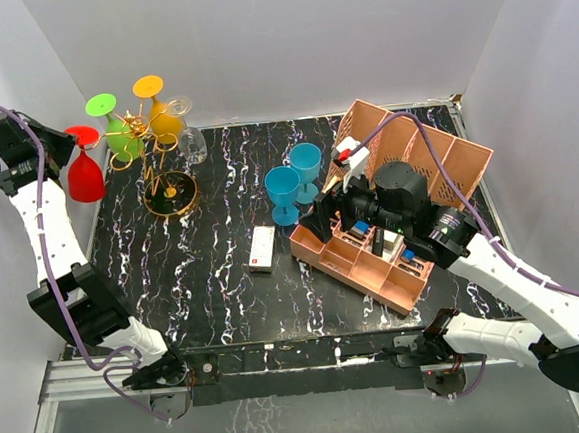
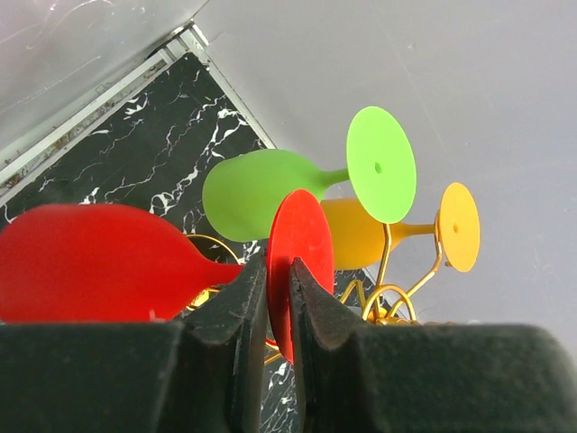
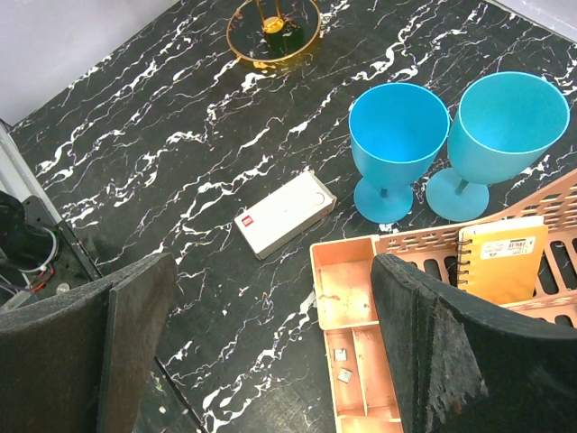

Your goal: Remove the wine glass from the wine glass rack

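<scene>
The left gripper (image 2: 278,272) has its jaws pinched on the foot of the red plastic wine glass (image 2: 99,262) (hanging bowl-down, stem upright), left of the gold wire wine glass rack (image 1: 172,194). The right gripper (image 3: 270,347) gapes, well apart.

Two blue plastic goblets (image 1: 283,189) (image 1: 305,162) stand upright, just beside each other, near the middle of the black marbled tabletop (image 1: 226,302). A small white box (image 1: 262,249) lies flat between them and the near edge. A pink slotted organizer (image 1: 463,163) fills the right side and holds an orange spiral notebook (image 3: 503,257).
</scene>
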`<state>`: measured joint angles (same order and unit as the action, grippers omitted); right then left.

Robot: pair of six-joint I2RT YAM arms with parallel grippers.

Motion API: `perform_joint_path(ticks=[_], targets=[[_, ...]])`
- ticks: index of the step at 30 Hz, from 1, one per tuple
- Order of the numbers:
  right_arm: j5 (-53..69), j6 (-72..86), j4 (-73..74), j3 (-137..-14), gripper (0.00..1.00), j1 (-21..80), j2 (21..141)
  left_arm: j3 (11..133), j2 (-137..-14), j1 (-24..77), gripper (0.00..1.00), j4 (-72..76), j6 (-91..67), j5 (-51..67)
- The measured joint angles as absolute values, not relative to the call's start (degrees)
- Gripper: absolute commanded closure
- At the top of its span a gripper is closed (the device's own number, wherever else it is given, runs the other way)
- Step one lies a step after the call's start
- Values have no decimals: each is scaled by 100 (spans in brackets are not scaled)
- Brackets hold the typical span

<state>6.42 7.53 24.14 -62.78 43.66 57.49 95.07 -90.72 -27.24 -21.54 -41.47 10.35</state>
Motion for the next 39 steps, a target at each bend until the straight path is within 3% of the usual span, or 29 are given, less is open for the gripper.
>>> perform_joint_path(ticks=[6, 39], targets=[[639, 751, 2414, -6278, 1, 4366, 5714, 9581, -9072, -2720, 100, -2150, -4158, 1114], [615, 740, 2414, -6278, 1, 4366, 5607, 9625, -9074, -2705, 100, -1761, -5310, 2134]])
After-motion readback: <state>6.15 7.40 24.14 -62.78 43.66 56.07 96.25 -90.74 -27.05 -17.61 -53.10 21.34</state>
